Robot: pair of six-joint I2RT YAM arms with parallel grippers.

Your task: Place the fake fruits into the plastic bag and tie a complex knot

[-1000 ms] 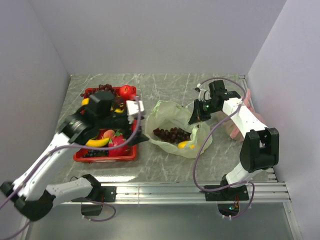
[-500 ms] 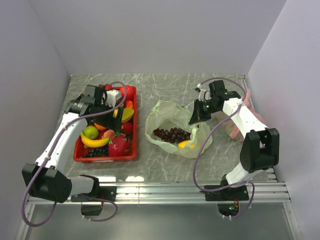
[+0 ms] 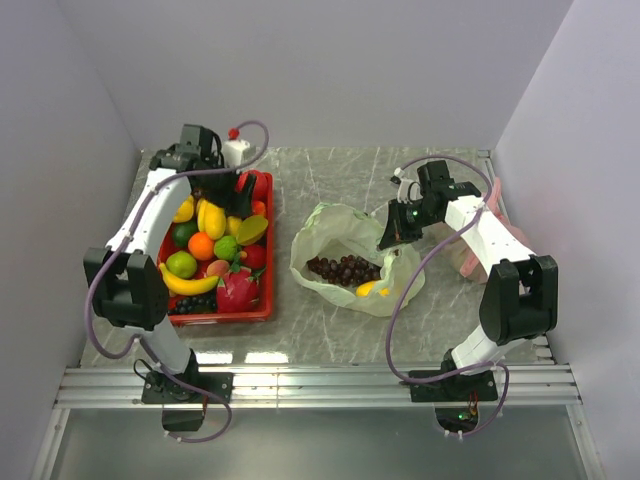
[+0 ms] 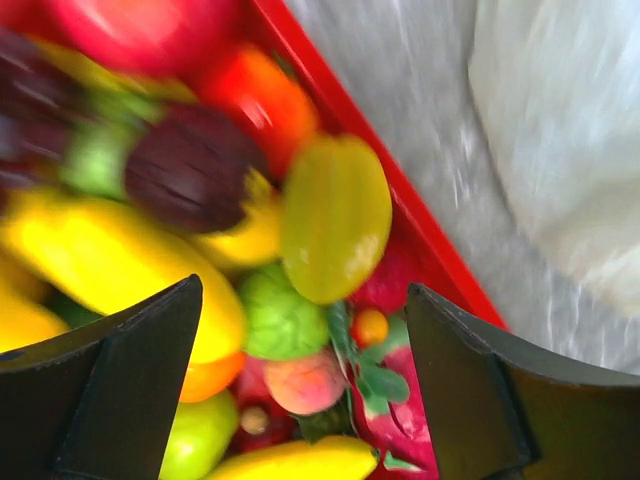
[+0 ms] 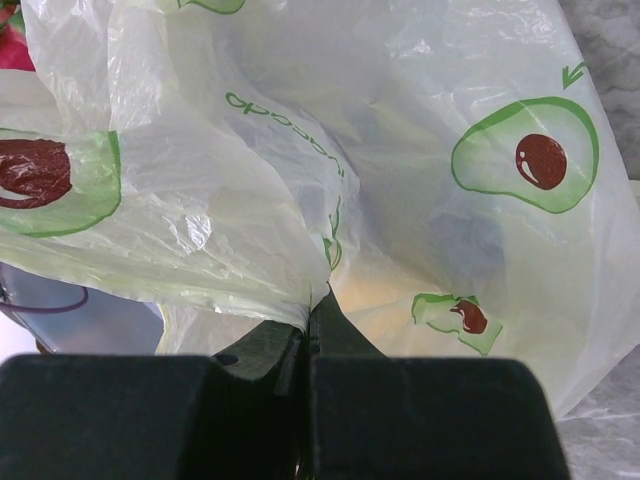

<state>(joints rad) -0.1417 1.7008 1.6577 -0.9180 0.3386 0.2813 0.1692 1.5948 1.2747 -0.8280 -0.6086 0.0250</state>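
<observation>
The fake fruits fill a red tray at the left. In the left wrist view I see a yellow-green mango, a green lime, a peach-coloured fruit, a yellow mango and a pink dragon fruit. My left gripper hangs open and empty over the tray's far end. The pale-green avocado-print plastic bag lies open in the middle, holding purple grapes and a yellow fruit. My right gripper is shut on a fold of the bag's rim. No knot shows.
A pink bag lies by the right arm near the right wall. The grey marble table is boxed in by white walls on three sides. A metal rail runs along the near edge.
My left arm has swung from over the tray's middle to its far end, uncovering the fruits. The right gripper and the bag have not moved.
</observation>
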